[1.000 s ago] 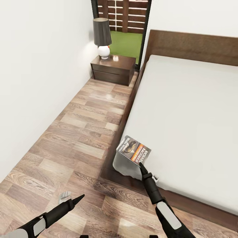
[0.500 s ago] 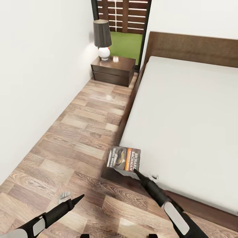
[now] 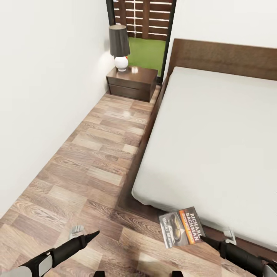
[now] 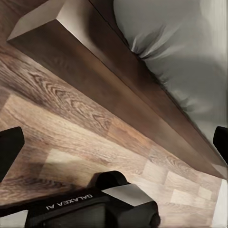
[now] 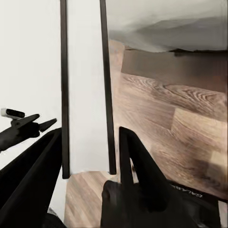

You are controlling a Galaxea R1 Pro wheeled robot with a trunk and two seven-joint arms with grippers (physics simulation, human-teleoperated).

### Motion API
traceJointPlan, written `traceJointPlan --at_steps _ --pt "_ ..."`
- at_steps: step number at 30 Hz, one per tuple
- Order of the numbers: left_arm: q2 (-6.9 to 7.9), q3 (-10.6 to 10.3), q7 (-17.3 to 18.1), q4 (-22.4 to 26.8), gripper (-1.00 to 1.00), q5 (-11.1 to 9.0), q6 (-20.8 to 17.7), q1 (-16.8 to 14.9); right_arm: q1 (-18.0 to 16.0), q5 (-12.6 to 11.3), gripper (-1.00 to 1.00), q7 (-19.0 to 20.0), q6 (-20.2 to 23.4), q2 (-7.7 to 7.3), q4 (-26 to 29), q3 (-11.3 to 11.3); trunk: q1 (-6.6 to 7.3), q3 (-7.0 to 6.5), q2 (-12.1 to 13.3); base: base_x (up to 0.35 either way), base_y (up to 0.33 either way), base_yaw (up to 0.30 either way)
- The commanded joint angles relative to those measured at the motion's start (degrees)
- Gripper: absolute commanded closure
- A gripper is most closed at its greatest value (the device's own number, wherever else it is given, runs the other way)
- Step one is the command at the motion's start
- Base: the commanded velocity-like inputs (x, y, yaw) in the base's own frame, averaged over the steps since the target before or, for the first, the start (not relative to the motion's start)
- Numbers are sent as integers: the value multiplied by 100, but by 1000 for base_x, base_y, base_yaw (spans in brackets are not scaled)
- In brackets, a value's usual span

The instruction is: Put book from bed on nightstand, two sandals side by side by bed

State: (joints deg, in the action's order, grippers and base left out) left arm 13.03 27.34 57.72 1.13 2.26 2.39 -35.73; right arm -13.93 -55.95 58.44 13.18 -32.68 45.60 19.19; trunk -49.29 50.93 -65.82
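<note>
Book step under way: the right pincer (image 3: 203,239) is clamped on the book (image 3: 181,227), holding it over the floor just off the bed's (image 3: 215,127) near corner. The left pincer (image 3: 93,232) hangs low over the planks; open or clenched, I cannot tell. Next call: carry it along the aisle to the nightstand (image 3: 132,81) and set it beside the lamp (image 3: 119,46).

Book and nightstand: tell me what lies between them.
In the head view, bare wood floor runs from the book, held in the right claw, to the nightstand, alongside the bed.
</note>
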Motion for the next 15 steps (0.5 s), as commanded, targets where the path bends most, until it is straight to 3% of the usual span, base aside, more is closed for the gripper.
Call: traceJointPlan --at_steps 1,3,6,11,15 --pt "0 19 14 -6 -100 45 28 1 -3 92 100 37 58 -7 -87 17 22 -16 39 0 0 0" --pt "2 16 18 -7 -100 74 33 103 2 547 100 72 60 -6 -214 19 66 -52 119 0 0 0" --pt "-5 -1 19 -1 -100 141 39 234 4 812 100 83 45 20 -336 22 132 -106 239 0 0 0" --pt "-10 -17 20 1 -100 340 42 294 4 941 100 83 7 38 -608 23 242 -195 440 0 0 0" --pt "-10 -24 17 1 -100 382 42 301 4 960 100 73 -19 42 -727 29 330 -267 600 0 0 0"
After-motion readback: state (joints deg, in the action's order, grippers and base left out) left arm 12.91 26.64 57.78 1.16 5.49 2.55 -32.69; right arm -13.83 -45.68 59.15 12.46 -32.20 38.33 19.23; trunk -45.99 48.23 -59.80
